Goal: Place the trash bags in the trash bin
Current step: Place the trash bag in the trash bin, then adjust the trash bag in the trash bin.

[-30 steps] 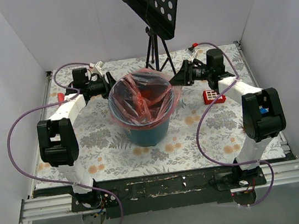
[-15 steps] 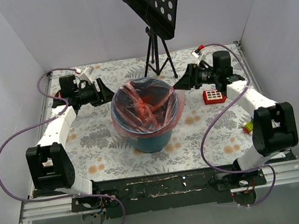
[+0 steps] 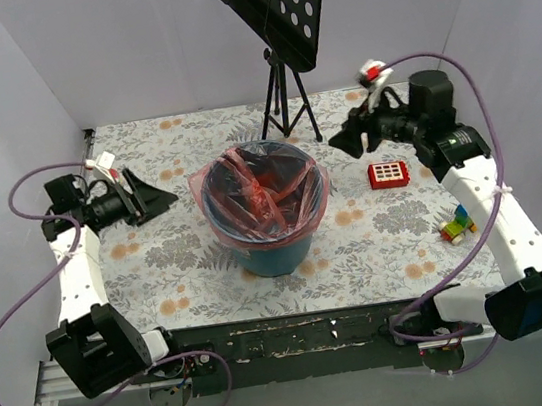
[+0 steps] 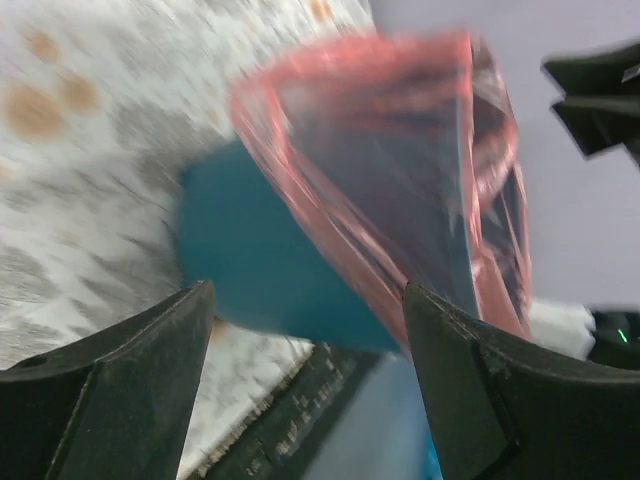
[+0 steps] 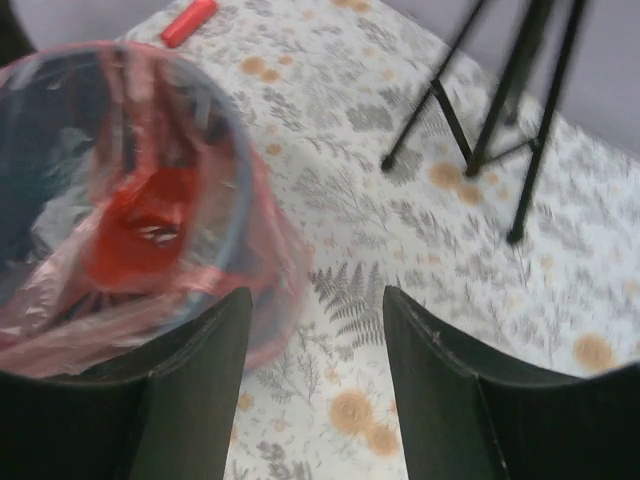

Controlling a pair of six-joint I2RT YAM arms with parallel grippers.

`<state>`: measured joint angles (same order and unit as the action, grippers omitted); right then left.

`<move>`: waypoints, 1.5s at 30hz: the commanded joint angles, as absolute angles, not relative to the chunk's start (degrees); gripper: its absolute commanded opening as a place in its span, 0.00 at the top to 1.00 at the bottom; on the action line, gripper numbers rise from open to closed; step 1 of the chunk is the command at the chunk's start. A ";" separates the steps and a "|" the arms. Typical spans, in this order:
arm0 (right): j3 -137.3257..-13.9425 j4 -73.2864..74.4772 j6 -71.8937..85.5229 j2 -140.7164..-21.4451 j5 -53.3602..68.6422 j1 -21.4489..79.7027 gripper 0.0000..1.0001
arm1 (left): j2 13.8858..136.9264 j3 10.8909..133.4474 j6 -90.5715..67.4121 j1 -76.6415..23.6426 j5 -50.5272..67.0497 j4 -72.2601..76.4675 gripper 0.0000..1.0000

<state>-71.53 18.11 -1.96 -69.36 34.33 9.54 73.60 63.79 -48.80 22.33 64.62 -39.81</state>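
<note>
The teal trash bin [image 3: 272, 246] stands mid-table. The red translucent trash bag [image 3: 261, 192] lines it, its film folded over the rim. It also shows in the left wrist view [image 4: 400, 210] over the bin [image 4: 260, 270], and in the right wrist view [image 5: 140, 210]. My left gripper [image 3: 156, 194] is open and empty, left of the bin and apart from it. My right gripper [image 3: 346, 139] is open and empty, right of and behind the bin, apart from it.
A black music stand tripod [image 3: 282, 90] stands behind the bin. A red square toy with white buttons [image 3: 387, 173] lies right of the bin. A small coloured toy [image 3: 455, 228] lies near the right arm. A small red cylinder [image 5: 190, 22] lies far left.
Both grippers have let go of the bag rim and pulled back from the bin, the left to the left, the right up and to the right. The bag stays over the rim.
</note>
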 commanded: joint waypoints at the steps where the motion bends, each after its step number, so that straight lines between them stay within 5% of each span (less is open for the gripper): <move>1: -85.21 30.38 -20.18 -72.49 33.32 24.22 0.39 | 69.18 55.65 -48.23 18.11 76.46 -42.92 0.24; 13: -110.55 50.08 -36.03 -95.16 27.07 44.20 0.56 | 64.69 41.41 -88.57 10.21 72.60 -0.39 0.28; 22: -122.26 68.54 -49.91 -109.51 24.26 47.99 0.69 | 67.14 37.52 -88.43 4.83 69.17 2.81 0.74; 25: -117.79 68.56 -51.68 -108.64 23.82 48.25 0.72 | 67.59 37.44 -86.84 4.57 67.42 2.90 1.00; 27: -113.14 66.46 -52.64 -106.97 23.82 48.34 0.72 | 67.15 36.22 -85.96 4.31 66.10 2.90 1.00; 34: -88.62 45.74 -51.86 -97.83 23.81 48.43 0.45 | 65.48 32.87 -84.11 4.13 66.27 1.85 1.00; 38: -85.96 38.33 -49.58 -98.17 25.13 48.60 0.24 | 65.48 32.52 -84.37 4.22 66.01 1.41 1.00; 45: -85.44 35.87 -45.18 -101.34 26.54 48.52 0.13 | 68.64 33.66 -83.41 4.04 63.63 1.85 1.00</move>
